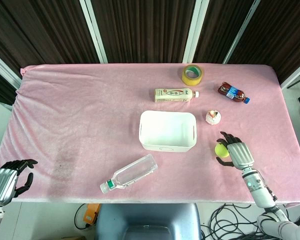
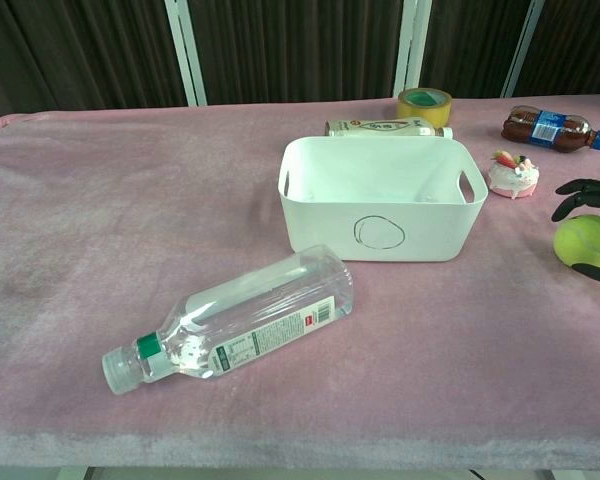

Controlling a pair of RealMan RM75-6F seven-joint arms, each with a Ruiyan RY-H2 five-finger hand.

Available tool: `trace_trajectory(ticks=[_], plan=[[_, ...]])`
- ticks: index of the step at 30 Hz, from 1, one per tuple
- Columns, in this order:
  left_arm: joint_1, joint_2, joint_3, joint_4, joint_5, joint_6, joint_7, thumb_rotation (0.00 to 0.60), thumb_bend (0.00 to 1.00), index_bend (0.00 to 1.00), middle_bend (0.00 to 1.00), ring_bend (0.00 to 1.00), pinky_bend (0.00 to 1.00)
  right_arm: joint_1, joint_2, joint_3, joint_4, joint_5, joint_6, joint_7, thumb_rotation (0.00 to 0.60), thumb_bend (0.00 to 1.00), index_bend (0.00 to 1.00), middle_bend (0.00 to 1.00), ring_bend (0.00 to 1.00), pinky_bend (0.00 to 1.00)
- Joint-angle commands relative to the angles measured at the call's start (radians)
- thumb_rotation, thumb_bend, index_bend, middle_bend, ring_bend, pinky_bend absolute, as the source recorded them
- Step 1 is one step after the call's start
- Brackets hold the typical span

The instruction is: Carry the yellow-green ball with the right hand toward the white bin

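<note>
Ball (image 1: 221,150) carrying looks not yet begun: the yellow-green ball sits to the right of the white bin (image 1: 167,131), apart from it, with a stretch of bare cloth between them, so the whole trip to the bin appears still to do. Taking things by size, the pink table (image 1: 80,115) holds everything, and the bin stands near its middle with nothing showing inside it. A clear water bottle (image 1: 129,173) lies on its side in front of the bin and to its left; a pale drink bottle (image 1: 175,95) lies just behind the bin, a dark soda bottle (image 1: 232,93) lies behind and to the right, and a yellow tape roll (image 1: 192,75) lies farther back still. A small pink cake toy (image 1: 213,117) rests just right of the bin's far corner. The right hand (image 1: 237,154) holds its fingers open beside the ball, reaching for it from the right. The left hand (image 1: 10,177) hangs far left of the bin, over the table's front left corner, fingers curled and holding nothing.
</note>
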Motion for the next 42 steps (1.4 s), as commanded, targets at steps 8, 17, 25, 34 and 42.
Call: trace_trajectory(ticks=[8,17,25,34,42], plan=[[-0.001,0.000,0.001,-0.002,0.007,0.003,0.001,0.600,0.52,0.38,0.47,0.42,0.46,-0.007,-0.003,0.000,0.010,-0.001,0.014,0.019,0.600,0.41,0.41,0.21,0.20,0.37],[0.001,0.001,0.001,-0.001,0.003,0.007,-0.004,0.600,0.52,0.38,0.47,0.42,0.46,0.003,-0.034,0.005,0.051,0.011,-0.018,0.003,0.600,0.41,0.41,0.21,0.22,0.39],[0.009,0.005,0.001,-0.003,-0.001,0.017,-0.006,0.600,0.52,0.38,0.47,0.42,0.46,0.004,-0.104,0.020,0.135,0.034,-0.032,-0.050,0.600,0.89,0.66,0.36,0.45,0.64],[0.012,0.008,-0.002,-0.004,-0.004,0.021,-0.010,0.600,0.52,0.38,0.47,0.42,0.46,-0.021,-0.177,0.054,0.225,0.035,0.110,-0.043,0.600,1.00,0.84,0.46,0.54,0.92],[0.011,0.007,-0.001,-0.005,-0.003,0.017,-0.007,0.600,0.52,0.38,0.47,0.42,0.46,-0.034,-0.143,0.074,0.053,-0.059,0.450,-0.101,0.600,1.00,0.84,0.46,0.54,0.91]])
